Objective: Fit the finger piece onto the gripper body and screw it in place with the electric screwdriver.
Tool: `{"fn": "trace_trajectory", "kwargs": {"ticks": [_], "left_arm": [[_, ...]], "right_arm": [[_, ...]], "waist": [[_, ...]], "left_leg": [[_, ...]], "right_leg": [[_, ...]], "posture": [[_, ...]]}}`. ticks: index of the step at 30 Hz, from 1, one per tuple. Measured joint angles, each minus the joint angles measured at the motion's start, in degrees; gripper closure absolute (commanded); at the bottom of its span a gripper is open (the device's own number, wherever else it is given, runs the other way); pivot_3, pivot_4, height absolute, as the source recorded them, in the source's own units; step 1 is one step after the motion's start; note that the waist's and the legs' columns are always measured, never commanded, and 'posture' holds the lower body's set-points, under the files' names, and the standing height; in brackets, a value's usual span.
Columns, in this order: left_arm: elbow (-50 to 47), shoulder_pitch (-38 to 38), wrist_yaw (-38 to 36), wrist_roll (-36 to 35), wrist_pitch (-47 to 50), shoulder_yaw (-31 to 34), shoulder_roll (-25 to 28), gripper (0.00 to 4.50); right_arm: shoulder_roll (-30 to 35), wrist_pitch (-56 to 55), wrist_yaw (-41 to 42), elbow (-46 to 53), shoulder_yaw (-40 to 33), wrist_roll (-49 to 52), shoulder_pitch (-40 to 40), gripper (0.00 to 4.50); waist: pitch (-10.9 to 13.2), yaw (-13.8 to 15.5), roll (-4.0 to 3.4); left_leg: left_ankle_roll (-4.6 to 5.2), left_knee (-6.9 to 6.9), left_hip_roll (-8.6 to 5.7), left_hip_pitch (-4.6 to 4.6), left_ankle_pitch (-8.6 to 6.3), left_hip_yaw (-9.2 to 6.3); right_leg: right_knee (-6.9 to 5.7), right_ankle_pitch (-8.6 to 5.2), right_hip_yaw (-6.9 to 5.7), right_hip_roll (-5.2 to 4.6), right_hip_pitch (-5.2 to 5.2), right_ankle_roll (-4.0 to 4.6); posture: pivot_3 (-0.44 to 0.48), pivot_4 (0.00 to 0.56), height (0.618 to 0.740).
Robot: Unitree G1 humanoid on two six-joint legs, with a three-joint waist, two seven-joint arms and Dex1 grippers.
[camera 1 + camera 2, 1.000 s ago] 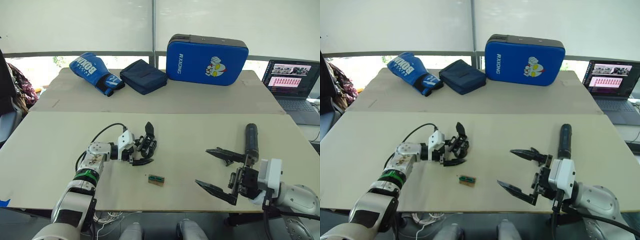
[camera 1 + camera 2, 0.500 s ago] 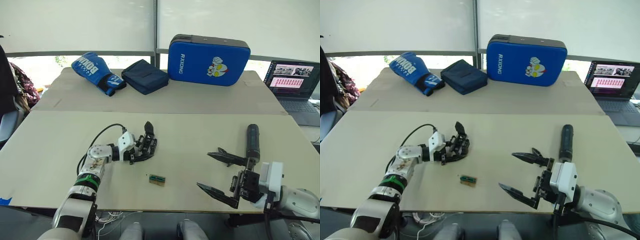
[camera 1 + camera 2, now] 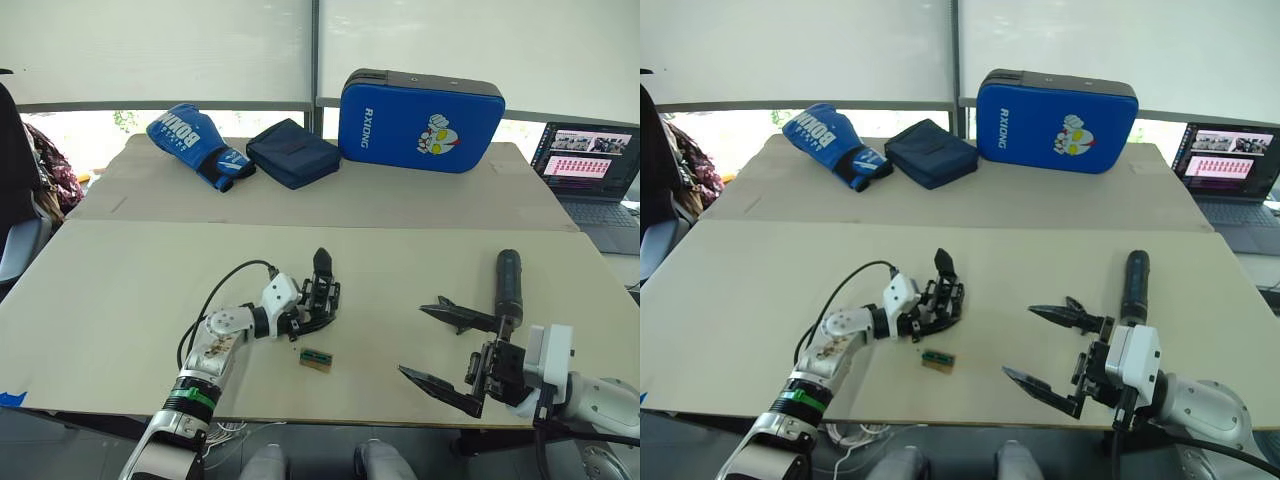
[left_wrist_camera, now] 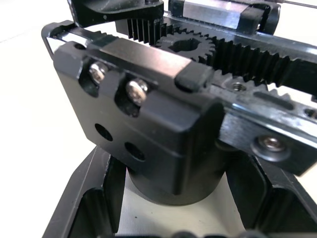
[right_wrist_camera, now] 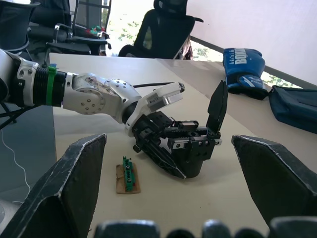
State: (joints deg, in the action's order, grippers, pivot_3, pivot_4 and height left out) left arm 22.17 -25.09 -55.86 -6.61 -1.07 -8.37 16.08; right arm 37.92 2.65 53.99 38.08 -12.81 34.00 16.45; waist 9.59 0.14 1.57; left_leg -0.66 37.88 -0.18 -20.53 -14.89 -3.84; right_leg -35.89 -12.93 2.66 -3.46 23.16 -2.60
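Observation:
The gripper body (image 3: 318, 296), a black block on a round base with a pointed finger (image 3: 322, 266) sticking up, stands left of the table's middle. My left gripper (image 3: 314, 312) is shut on it; in the left wrist view its fingers (image 4: 84, 208) flank the round base (image 4: 173, 186). My right gripper (image 3: 452, 349) hovers open with nothing in it near the front right edge, and its wide-spread fingers (image 5: 69, 183) face the gripper body (image 5: 190, 146). The electric screwdriver (image 3: 508, 281) lies on the table just beyond it. I cannot pick out the finger piece.
A small green-and-tan block (image 3: 315, 360) lies just in front of the gripper body. A black cable (image 3: 228, 283) loops from my left wrist. On the far table are a blue boxing glove (image 3: 195, 134), a navy pouch (image 3: 291, 153) and a blue pad (image 3: 418, 106). A laptop (image 3: 588, 166) sits far right.
My left gripper closed on the gripper body and slid it to the right, toward the table's middle. The right gripper stays open, almost unmoved.

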Motion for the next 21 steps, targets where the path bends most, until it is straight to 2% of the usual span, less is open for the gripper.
{"fn": "trace_trajectory", "kwargs": {"ticks": [13, 15, 17, 18, 21], "left_arm": [[6.17, -4.44, -2.8, 0.1, -2.39, -1.82, 2.61, 2.16], [6.53, -4.65, -3.24, 0.0, -2.29, -1.83, 2.84, 1.13], [6.57, -4.65, -3.53, -0.2, -2.07, -1.78, 3.12, 0.32], [6.51, -4.63, -3.63, -0.28, -1.91, -1.76, 3.22, 0.15], [5.47, -3.97, -3.79, -0.82, -1.1, -1.44, 3.74, 0.15]], "right_arm": [[-0.02, 0.0, -0.25, 0.03, -0.87, -0.03, 2.25, 0.0], [-0.02, 0.0, -0.26, 0.03, -1.41, -0.03, 2.4, 0.0], [-0.02, 0.0, -0.24, 0.05, -1.6, -0.01, 2.62, 0.0], [-0.02, 0.0, -0.23, 0.05, -1.62, -0.01, 2.68, 0.0], [-0.02, 0.0, -0.22, 0.14, -1.94, 0.02, 3.02, 0.0]], "waist": [[-0.01, -0.39, -0.01], [-0.01, -0.52, -0.02], [-0.01, -0.71, -0.02], [-0.01, -0.79, -0.02], [-0.01, -1.02, -0.02]], "left_leg": [[0.0, 0.0, 0.02, 0.1, 0.0, 0.01], [0.0, 0.0, 0.02, 0.1, 0.0, 0.01], [0.0, 0.0, 0.03, 0.1, 0.0, 0.0], [0.0, 0.0, 0.04, 0.11, 0.0, 0.0], [0.0, 0.0, 0.05, 0.1, 0.0, 0.0]], "right_leg": [[-0.03, 0.0, 0.0, 0.02, -0.07, 0.0], [-0.04, 0.0, 0.0, 0.03, -0.06, 0.0], [-0.04, 0.0, 0.0, 0.04, -0.06, 0.0], [-0.04, 0.0, 0.0, 0.04, -0.06, 0.0], [-0.04, -0.01, 0.01, 0.04, -0.05, 0.01]], "posture": [[0.0, 0.15, 0.74], [0.0, 0.15, 0.74], [0.0, 0.15, 0.74], [0.0, 0.15, 0.74], [0.0, 0.15, 0.74]]}}
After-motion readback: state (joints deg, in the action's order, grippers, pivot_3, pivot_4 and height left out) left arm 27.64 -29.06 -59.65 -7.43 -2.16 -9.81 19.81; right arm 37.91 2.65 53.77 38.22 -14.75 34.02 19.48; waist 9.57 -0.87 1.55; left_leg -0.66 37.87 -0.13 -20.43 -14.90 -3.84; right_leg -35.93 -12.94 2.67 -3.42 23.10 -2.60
